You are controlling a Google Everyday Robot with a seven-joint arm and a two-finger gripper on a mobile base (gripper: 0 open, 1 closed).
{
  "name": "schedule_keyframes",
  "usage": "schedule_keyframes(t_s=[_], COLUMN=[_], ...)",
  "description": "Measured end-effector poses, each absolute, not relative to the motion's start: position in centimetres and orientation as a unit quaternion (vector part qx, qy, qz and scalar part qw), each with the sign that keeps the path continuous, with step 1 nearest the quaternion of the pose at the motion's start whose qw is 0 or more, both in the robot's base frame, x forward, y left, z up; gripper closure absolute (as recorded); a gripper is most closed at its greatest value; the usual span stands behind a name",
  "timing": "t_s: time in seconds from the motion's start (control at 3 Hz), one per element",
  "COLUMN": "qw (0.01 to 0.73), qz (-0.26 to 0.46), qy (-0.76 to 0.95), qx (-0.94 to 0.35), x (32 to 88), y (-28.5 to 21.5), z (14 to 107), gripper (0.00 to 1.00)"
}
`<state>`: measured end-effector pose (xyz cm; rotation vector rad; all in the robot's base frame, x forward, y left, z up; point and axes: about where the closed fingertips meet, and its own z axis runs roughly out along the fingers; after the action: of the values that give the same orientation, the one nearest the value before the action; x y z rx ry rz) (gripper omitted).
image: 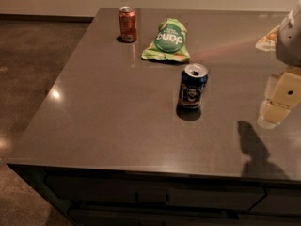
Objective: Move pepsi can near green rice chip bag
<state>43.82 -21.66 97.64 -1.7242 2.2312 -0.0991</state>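
Note:
The pepsi can, dark blue with a silver top and a face picture on its side, stands upright near the middle of the dark countertop. The green rice chip bag, light green with a dark green circle and white letters, lies behind it, a short gap away. My gripper hangs at the right edge of the view, above the counter and to the right of the pepsi can, well apart from it and holding nothing that I can see.
An orange-red can stands upright at the back, left of the bag. A light-coloured finger of my gripper shows at the far right. The counter's front edge has drawers below, and the floor lies to the left.

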Motion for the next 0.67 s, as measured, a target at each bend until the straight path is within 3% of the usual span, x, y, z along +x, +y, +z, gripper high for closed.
schedule_keyframes(t_s=[0.67], qw=[0.157], qz=[-0.035], qy=[0.782], qx=[-0.602], x=[44.4], y=[-21.18], z=[97.38], gripper=[0.0])
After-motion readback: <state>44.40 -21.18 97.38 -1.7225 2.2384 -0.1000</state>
